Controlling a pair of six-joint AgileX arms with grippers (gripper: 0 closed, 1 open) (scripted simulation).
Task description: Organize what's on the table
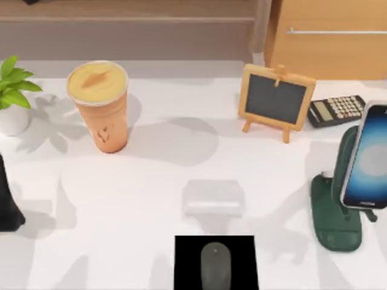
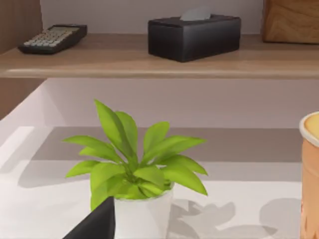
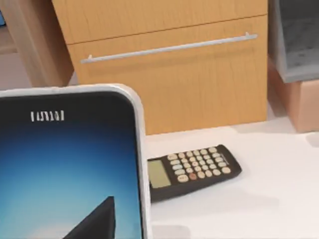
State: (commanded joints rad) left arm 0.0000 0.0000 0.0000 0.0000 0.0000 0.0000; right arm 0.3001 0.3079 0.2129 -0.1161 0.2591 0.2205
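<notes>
While nothing has been picked up yet, the white bench [image 1: 145, 193] runs the full width under both arms, and it's busy. At the middle of its near edge a mouse [image 1: 216, 266] sits on a black mat [image 1: 184, 266], with a pale shadow [image 1: 213, 198] just behind. Toward the far left corner stands a tall orange cup [image 1: 100, 106], and a potted plant [image 1: 12, 96] is at the left edge. A little chalkboard [image 1: 276, 99] and a calculator [image 1: 335, 110] line the far edge on the right. A phone [image 1: 369, 157] leans in a green stand [image 1: 335, 211] at the right edge.

The left hand [image 2: 94, 226] hovers low, close by the plant's pot; open or closed, I cannot tell. The right hand [image 3: 99, 219] is right up against the phone's face, its state just as unclear.

Risks, as I judge them: the phone only rests in its stand, so a sideways nudge could tip it out. On the left, the hand could brush the leaves and topple the pot, or swing wide into the top-heavy cup and spill it.
</notes>
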